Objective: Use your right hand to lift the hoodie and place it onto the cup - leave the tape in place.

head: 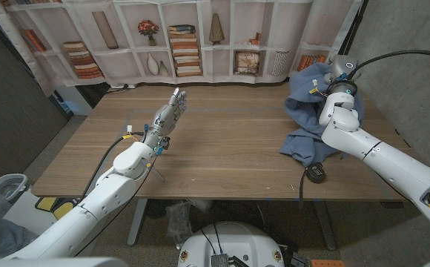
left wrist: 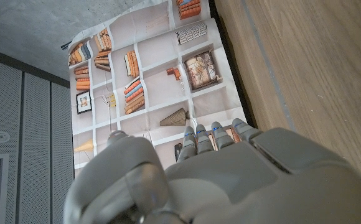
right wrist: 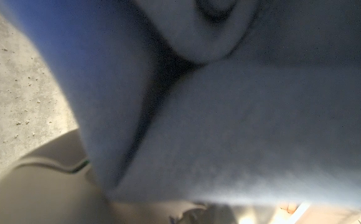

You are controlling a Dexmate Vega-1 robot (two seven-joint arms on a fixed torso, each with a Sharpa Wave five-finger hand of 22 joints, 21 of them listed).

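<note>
Behind the wooden tabletop (head: pixel 230 141) we see a printed bookshelf backdrop (head: pixel 178 41) with books, vases and a flower pot; it also shows in the left wrist view (left wrist: pixel 143 74).

Blue hoodie (head: pixel 311 111) is bunched up at the right far part of the tabletop, partly raised off the surface, its lower folds touching the wood. In the right wrist view the hoodie fabric (right wrist: pixel 230 106) is close up and blurred.

Right arm (head: pixel 371 152) reaches into the hoodie; we can't make out the right hand's fingers because cloth covers them, but the hand grips the hoodie.

A dark round thing (head: pixel 316 173) lies at the near edge just beside the hoodie's lower fold; we can't tell if it is the tape.

Left hand (head: pixel 169 115) is raised over the left middle of the tabletop, fingers (left wrist: pixel 218 134) straight and close together, holding nothing, well apart from the hoodie.
</note>
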